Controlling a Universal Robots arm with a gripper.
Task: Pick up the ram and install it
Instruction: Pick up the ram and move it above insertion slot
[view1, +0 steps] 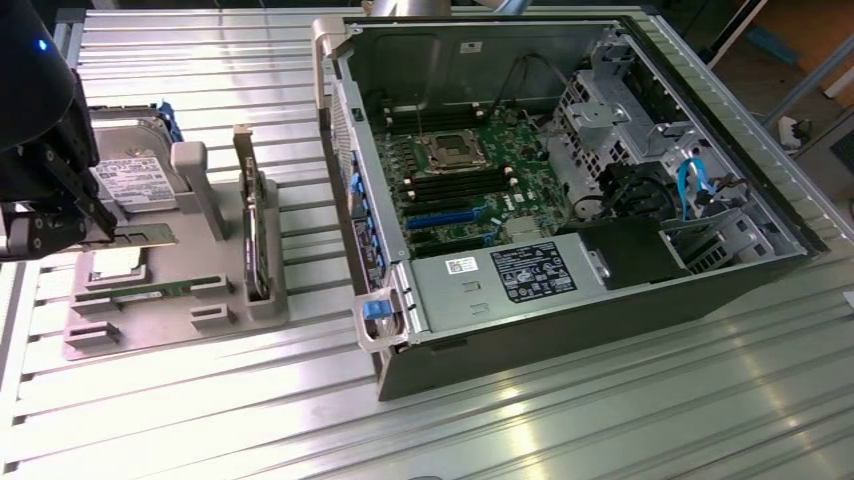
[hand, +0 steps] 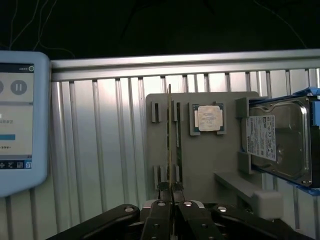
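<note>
Pinching the ram (view1: 147, 235) near its middle between jaws closed nearly all the way, holding its long axis level, crosswise to the way the jaws point, over the grey holder (hand: 200, 165) on the tabletop (view1: 534, 420). Lying just to one side of the jaws: processor chip (hand: 209, 118), then hard drive (hand: 277, 140). Standing beyond the jaws, between them and the open computer case (view1: 561, 200): a dark expansion card (view1: 251, 220) on edge.

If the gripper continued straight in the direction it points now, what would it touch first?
Probably the grey holder, at its slots beside the processor chip. The gripper is shut on the ram, so the ram's edge would arrive first. The gap is hard to judge.
</note>
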